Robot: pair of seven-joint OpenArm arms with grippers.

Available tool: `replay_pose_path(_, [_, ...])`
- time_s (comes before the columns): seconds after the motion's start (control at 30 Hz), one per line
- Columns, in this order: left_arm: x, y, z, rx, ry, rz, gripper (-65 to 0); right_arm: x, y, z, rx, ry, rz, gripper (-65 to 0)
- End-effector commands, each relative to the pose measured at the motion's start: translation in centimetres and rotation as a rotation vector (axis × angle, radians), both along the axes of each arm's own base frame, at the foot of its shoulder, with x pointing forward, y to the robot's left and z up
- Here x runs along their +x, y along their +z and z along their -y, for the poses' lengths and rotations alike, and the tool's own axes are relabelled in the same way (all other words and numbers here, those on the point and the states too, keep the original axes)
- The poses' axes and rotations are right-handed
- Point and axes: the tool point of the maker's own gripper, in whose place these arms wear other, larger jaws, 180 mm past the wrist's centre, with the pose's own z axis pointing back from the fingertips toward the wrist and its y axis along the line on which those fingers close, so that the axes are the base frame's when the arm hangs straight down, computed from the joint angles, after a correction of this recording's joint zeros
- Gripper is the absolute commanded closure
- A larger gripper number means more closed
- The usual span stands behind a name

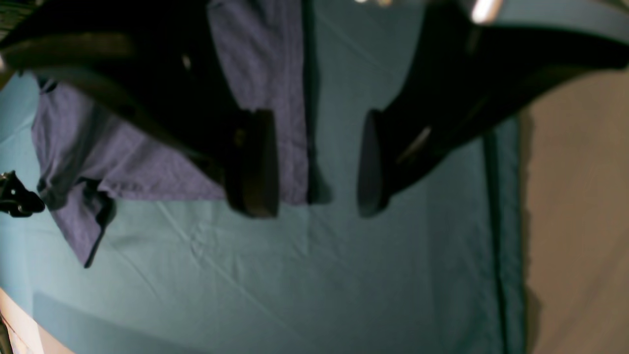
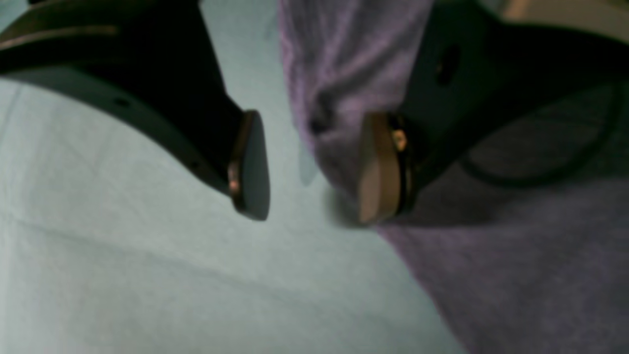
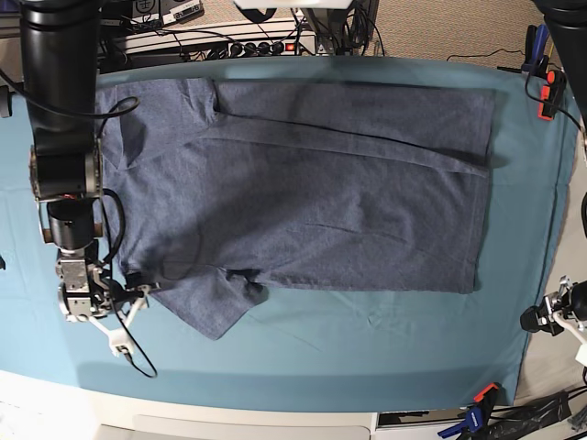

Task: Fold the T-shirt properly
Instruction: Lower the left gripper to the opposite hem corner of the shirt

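Lying flat across most of the desk (image 3: 367,353), the T-shirt (image 3: 312,211) is spread with its body reaching to the right and its sleeves at the left; the far long edge is already turned over in a narrow strip, and the near-left sleeve (image 3: 211,307) sticks out toward the front edge. The right hand (image 3: 117,316) sits low at that sleeve, at the scene's left, jaws parted with nothing between them; in its wrist view one finger (image 2: 381,167) rests against a bunched lip of fabric, the other over bare cloth. The left hand (image 1: 314,162) hangs open and empty beyond the shirt's straight right-hand edge, at the scene's near right, barely visible from the base camera.

The shirt looks like light, limp cotton: it will drape and crease, not hold shape, so a pinch should take a hem or sleeve edge, through all layers if folded, and lift gently to avoid dragging the rest.

The teal table cloth (image 1: 275,275) under it is itself soft and wrinkled, so a low pinch could catch both. Clamps (image 3: 546,92) hold the cloth at the edges; cables and a power strip (image 3: 229,44) run along the far side.
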Motion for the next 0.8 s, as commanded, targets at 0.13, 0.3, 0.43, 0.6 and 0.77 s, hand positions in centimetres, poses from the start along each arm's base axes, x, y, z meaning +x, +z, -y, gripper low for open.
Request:
replay_pose_path(0.13, [1.3, 2.9, -0.7, 0.001, 0.013, 0.08, -27.7, 2.2, 2.6, -1.0, 0.015, 0.013, 0.073, -30.0])
replay_pose_path(0.3, [1.3, 2.9, -0.7, 0.0, 0.013, 0.081, -27.7, 2.3, 2.7, -1.1, 0.022, 0.015, 0.084, -30.0])
replay_pose_path(0.43, [1.3, 2.9, -0.7, 0.0, 0.013, 0.081, -27.7, 2.2, 2.4, -1.4, 0.046, 0.008, 0.083, -30.0])
replay_pose_path(0.6, [1.3, 2.9, -0.7, 0.0, 0.013, 0.081, -27.7, 1.2, 0.7, -1.6, 0.059, 0.01, 0.064, -30.0])
replay_pose_path(0.77, [1.4, 2.9, -0.8, -0.001, 0.016, 0.087, -27.7, 0.2, -1.0, -1.8, 0.066, 0.015, 0.053, -30.0])
